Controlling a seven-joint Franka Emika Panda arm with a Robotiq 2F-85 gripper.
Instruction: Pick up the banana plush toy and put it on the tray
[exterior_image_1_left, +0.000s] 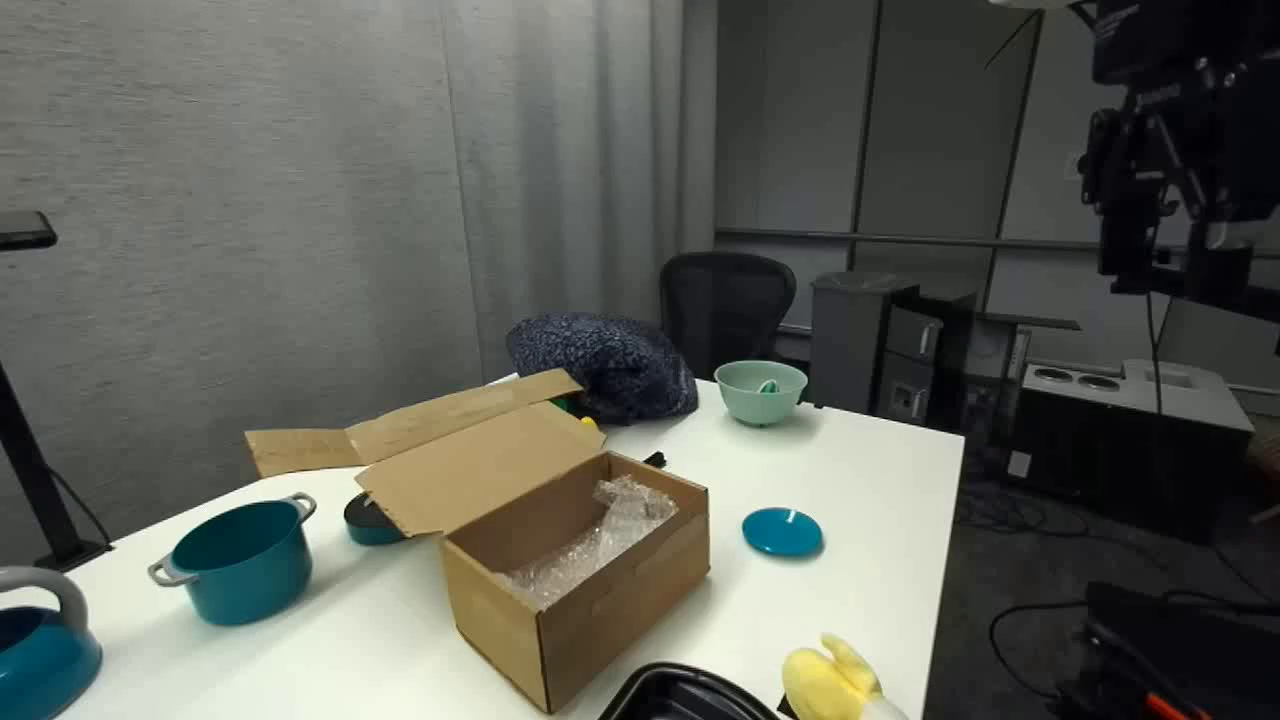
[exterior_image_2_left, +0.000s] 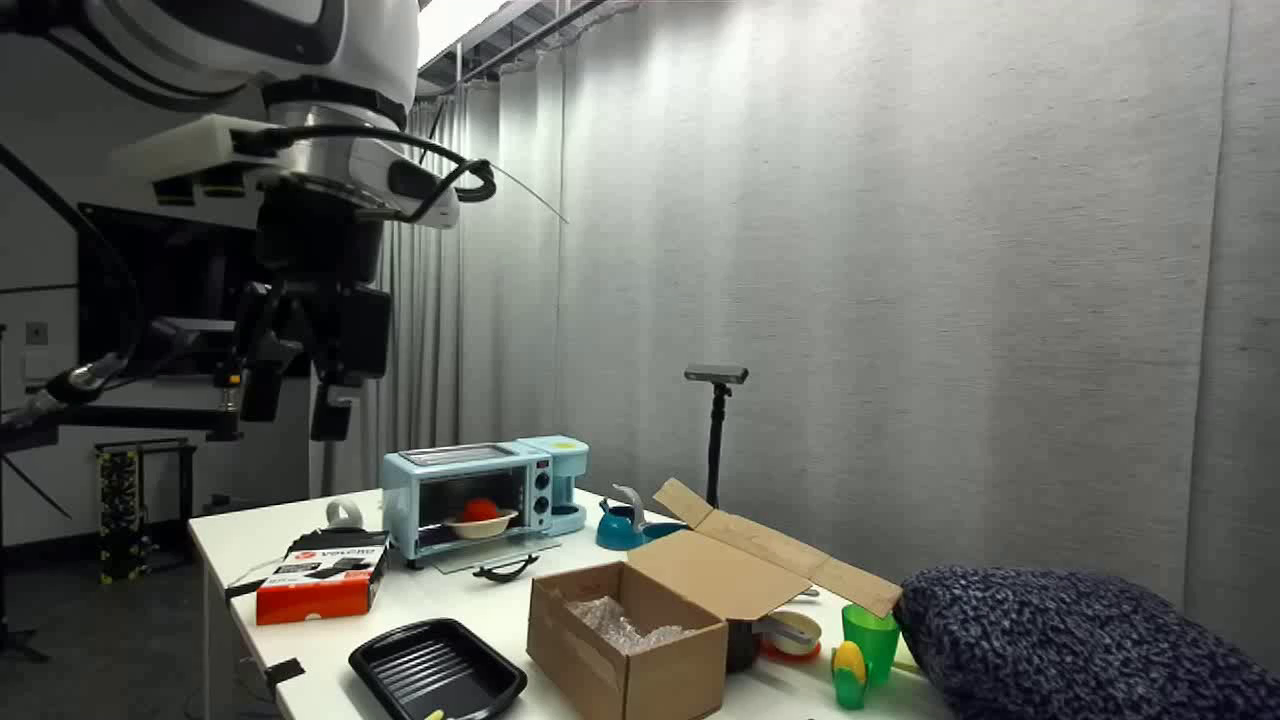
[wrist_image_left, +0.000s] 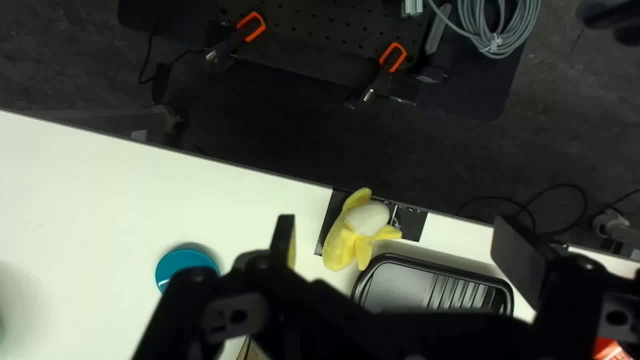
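Observation:
The banana plush toy (wrist_image_left: 342, 245), yellow with a white inside, lies on black tape by the table edge, close to the black tray (wrist_image_left: 400, 285). In an exterior view the plush (exterior_image_1_left: 828, 685) is cut off by the bottom frame edge, beside the tray (exterior_image_1_left: 690, 675). In an exterior view the whole tray (exterior_image_2_left: 430, 665) is nearly in sight, with only a yellow tip of the plush at the bottom. My gripper (wrist_image_left: 400, 250) is open and empty, its fingers wide apart. It hangs high above the table in an exterior view (exterior_image_2_left: 295, 405).
An open cardboard box (exterior_image_2_left: 640, 640) with bubble wrap stands beside the tray. A teal disc (exterior_image_1_left: 783, 532) lies near the table edge. A red and white box (exterior_image_2_left: 322, 580) and a light-blue toaster oven (exterior_image_2_left: 470, 500) stand behind the tray. A teal pot (exterior_image_1_left: 245, 560) stands past the box.

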